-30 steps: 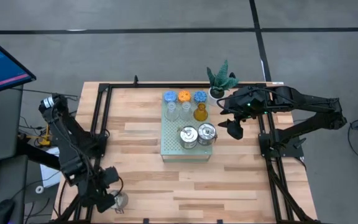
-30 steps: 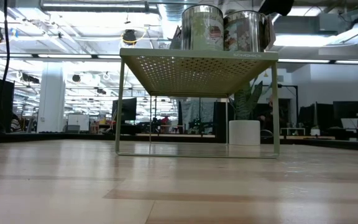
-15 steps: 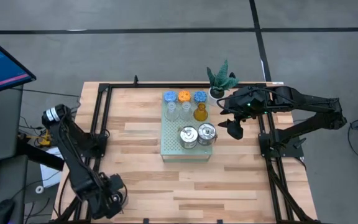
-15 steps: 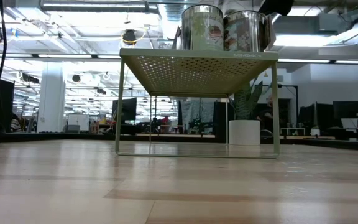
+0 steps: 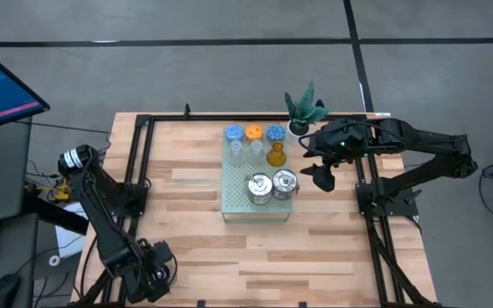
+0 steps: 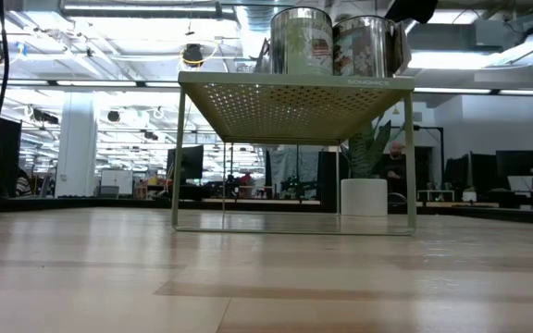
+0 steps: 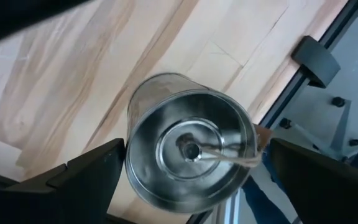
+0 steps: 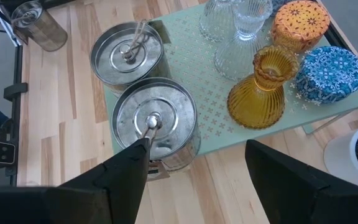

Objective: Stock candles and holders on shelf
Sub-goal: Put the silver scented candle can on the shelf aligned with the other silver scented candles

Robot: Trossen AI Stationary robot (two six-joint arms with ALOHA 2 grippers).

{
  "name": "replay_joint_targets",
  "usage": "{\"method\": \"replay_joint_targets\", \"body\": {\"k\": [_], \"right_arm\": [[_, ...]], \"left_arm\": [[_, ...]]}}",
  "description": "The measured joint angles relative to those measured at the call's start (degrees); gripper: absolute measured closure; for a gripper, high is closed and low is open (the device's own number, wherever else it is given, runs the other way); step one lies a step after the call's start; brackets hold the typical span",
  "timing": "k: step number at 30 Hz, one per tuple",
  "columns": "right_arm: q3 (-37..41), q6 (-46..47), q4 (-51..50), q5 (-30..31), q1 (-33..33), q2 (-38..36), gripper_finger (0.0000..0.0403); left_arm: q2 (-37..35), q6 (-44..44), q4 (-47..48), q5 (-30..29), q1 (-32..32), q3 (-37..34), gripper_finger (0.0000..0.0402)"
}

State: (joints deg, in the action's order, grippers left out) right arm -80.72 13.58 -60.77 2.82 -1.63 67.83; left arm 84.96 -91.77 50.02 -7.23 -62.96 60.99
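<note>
Spreading wide beneath everything as a pale wooden tabletop, edged by black frame rails. Standing near the middle of it as a flat rectangular pale mint-green shelf with a perforated top, raised on thin legs. Reaching in from the right as the right arm, holding the right gripper just beside the shelf's right edge, fingers spread apart and gripping nothing, the nearer tin lying below and ahead of them. Crouching at the table's near left corner as the left arm, poising the left gripper with fingers spread wide on either side of a third shiny silver round tin, a gap showing at one side at least; sitting upright on the bare wood beside the rail, well apart from the shelf. Crowding the table's far edge just beyond the shelf's right corner as a green plant in a white pot, close to the right arm's wrist. Filling the shelf's near half as two shiny silver round tins side by side, touching or nearly so. Lining up behind them as two clear glass cups and one amber glass cup. Sitting at the shelf's far edge as two blue patterned candles flanking one orange patterned candle.
</note>
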Motion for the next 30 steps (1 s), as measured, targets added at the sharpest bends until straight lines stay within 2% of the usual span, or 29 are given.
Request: {"method": "replay_joint_targets", "body": {"k": [18, 26, 30], "right_arm": [[0.0, 0.0, 0.0, 0.0, 0.0, 0.0, 0.0147], [0.0, 0.0, 0.0, 0.0, 0.0, 0.0, 0.0147], [0.0, 0.0, 0.0, 0.0, 0.0, 0.0, 0.0147]], "left_arm": [[7.1, 3.3, -1.1, 0.0, 0.0, 0.0, 0.0002], [7.9, 2.3, 0.7, 0.0, 0.0, 0.0, 0.0002], [7.9, -0.7, 2.2, 2.8, -0.1, 0.0, 0.0005]]}}
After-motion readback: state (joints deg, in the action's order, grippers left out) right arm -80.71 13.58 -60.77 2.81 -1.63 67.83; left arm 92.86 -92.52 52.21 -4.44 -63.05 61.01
